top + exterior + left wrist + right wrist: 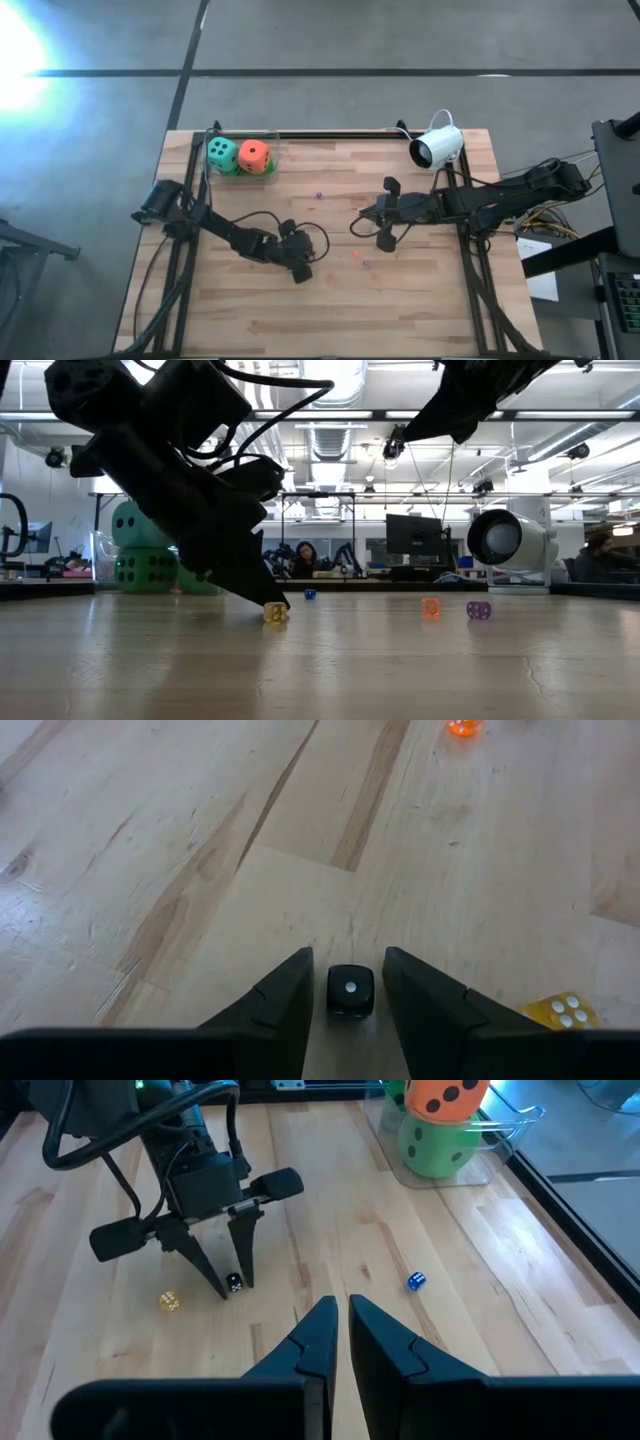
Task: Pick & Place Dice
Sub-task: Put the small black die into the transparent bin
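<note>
Seen from above, w/ 12 o'clock at the far edge, the table [420,300] is showing pale wood planks w/ dark metal rails running along both sides. It is standing on a grey concrete floor [300,40], and strong light is glaring at the upper left. The low view is looking into a big lab: ceiling lamps are shining, a monitor [415,535] is standing behind the table, and a person [303,557] is sitting far back.

The big dice are sitting in the 10 o'clock corner, well apart from both arms. The teal die [221,153] and the orange-red die [254,155] are lying on top, and a green die [440,1145] is lying under them, inside a clear box [500,1140]. A white camera [437,148] is standing near the 1 o'clock corner.

The left gripper [348,955] is reaching down to the wood at approx. 7 o'clock from the centre. Its fingers are standing open on both sides of a small black die [350,990], w/ a thin gap on each side. A yellow die [565,1010] is lying just beside one finger, on the outside. An orange die [461,727] is lying farther ahead, a blue die [415,1281] near 12 o'clock of the centre, and a purple die [478,610] near the orange one.

The right gripper [342,1302] is hanging above the wood at approx. 2 o'clock. Its fingers are almost closed w/ only a slit between, gripping nothing, and it is pointing toward the left arm.
</note>
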